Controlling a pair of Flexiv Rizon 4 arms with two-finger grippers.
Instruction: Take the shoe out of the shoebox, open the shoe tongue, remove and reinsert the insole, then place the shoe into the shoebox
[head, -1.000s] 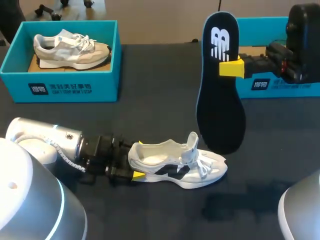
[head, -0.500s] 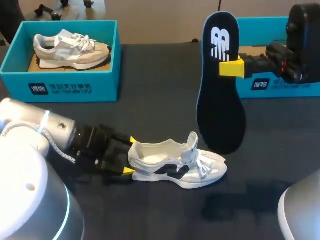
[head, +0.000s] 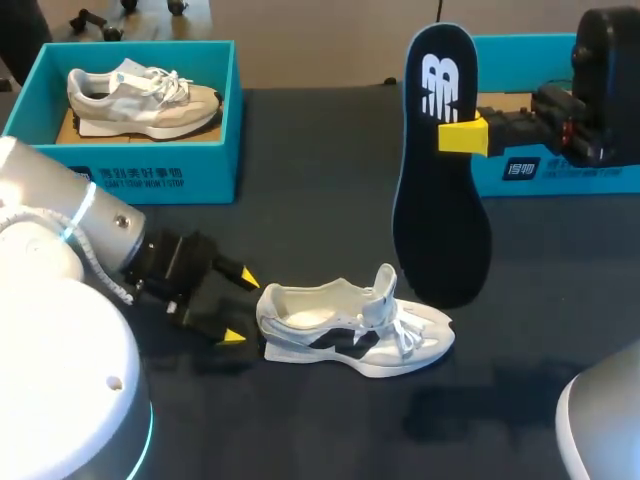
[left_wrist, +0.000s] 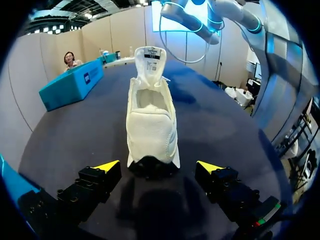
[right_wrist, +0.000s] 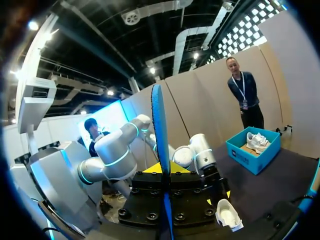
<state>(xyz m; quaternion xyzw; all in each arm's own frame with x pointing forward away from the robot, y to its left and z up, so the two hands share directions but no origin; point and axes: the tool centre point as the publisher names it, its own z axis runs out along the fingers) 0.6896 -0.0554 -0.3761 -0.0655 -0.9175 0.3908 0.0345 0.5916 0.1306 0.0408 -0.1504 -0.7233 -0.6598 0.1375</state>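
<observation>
The shoe (head: 355, 335) lay upright on the table (head: 320, 180), tongue raised, empty; it looked light, soft above, firmer at heel and sole, so the heel seemed the place to grip; the left gripper (head: 239, 307) stood open just behind that heel, touching nothing; the right gripper (head: 462, 136) pinched the thin, bendy insole (head: 440, 220) upright beyond the shoe; whether its lower end met the table was unclear; the right arm (head: 600, 90) hid much of the shoebox (head: 560, 175).

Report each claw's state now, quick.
Left claw: open, empty, at the heel of the shoe.
Right claw: shut on the insole, held upright.
</observation>
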